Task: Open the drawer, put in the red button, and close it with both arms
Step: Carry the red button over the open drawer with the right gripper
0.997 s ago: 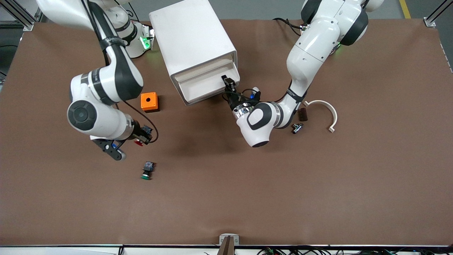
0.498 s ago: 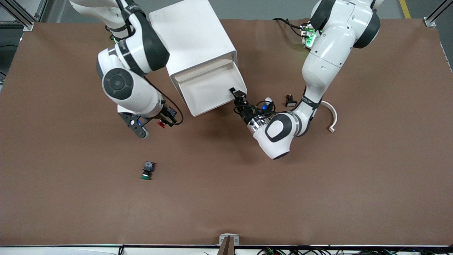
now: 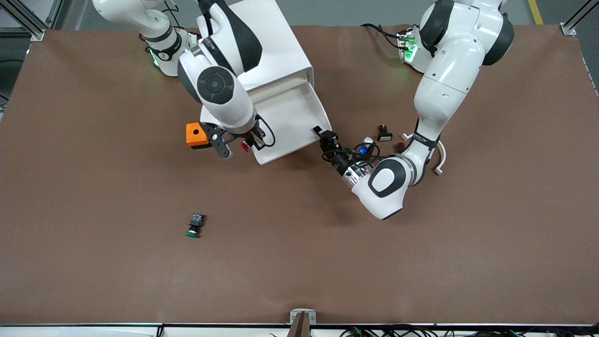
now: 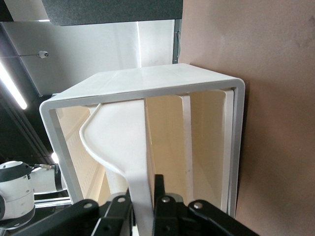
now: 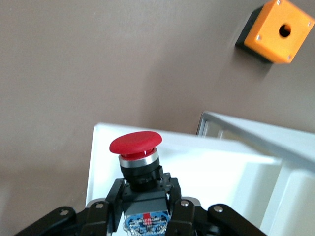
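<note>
Bright even overhead light; soft shadows under arms; frames sharp.

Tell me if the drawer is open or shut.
Open. The drawer is pulled well out of the cabinet, the left end effector clamping its front corner; nothing visible inside.

Brown table (image 3: 299, 262): cabinet (image 3: 262, 51), orange box (image 3: 196, 135), green button (image 3: 193, 225)

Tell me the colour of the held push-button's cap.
Red: the push-button's round cap, held by the right gripper, shows best in the right wrist view.
</note>
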You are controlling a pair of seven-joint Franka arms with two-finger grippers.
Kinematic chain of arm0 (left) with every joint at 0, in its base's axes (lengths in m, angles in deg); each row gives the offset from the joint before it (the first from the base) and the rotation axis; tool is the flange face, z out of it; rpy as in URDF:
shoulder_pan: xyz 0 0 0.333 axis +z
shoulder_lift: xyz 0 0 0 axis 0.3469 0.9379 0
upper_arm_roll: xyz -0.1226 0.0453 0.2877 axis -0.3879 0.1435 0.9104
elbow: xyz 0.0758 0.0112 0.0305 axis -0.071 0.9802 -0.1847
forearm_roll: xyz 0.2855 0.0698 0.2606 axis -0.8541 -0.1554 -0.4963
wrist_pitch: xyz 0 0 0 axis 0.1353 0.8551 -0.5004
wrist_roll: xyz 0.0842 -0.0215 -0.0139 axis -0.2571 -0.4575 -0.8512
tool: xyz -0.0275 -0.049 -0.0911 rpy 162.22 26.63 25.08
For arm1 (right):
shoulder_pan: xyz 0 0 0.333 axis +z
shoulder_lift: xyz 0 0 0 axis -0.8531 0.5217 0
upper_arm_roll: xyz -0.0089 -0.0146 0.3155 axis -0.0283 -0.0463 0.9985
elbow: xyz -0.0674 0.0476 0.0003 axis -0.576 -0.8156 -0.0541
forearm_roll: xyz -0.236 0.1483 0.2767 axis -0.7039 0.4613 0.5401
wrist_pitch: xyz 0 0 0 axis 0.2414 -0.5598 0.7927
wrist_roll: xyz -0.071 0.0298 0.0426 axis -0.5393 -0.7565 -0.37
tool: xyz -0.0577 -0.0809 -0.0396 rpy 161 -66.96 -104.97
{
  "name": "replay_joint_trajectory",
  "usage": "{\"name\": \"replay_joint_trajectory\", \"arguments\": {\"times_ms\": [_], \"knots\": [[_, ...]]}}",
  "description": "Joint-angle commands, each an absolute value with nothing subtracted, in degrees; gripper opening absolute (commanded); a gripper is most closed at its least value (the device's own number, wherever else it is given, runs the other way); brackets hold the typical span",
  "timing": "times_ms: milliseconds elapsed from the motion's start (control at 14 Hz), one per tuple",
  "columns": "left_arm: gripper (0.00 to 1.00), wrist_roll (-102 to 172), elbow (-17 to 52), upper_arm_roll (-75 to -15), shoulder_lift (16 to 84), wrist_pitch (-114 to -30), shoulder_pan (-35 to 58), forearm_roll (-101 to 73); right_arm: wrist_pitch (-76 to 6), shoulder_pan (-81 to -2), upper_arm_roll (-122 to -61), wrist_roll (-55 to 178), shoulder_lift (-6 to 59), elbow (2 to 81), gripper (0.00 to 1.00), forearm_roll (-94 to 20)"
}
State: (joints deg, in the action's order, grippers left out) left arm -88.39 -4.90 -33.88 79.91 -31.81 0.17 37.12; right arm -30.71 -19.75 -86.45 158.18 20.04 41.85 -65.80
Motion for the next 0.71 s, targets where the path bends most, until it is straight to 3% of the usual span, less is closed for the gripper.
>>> {"name": "replay_joint_trajectory", "arguments": {"times_ms": [0,71,214,641], "knots": [[0.71,-88.4,-5.2,-33.7,79.6,-31.0,0.3,38.3,-34.1,-15.9,-87.1,163.8,18.1,44.0,0.0,-64.7],[0.84,-88.2,-5.4,-33.8,79.6,-31.2,0.3,38.3,-35.9,-14.2,-87.1,166.3,18.7,44.0,0.0,-64.7],[0.99,-88.0,-8.3,-33.8,79.6,-31.7,0.2,38.4,-38.7,-11.7,-87.1,170.1,20.2,44.0,0.0,-64.8],[0.99,-67.2,-14.7,-31.3,79.6,-34.5,0.1,38.3,-42.4,-7.6,-87.2,176.7,22.4,43.9,0.0,-64.9]]}}
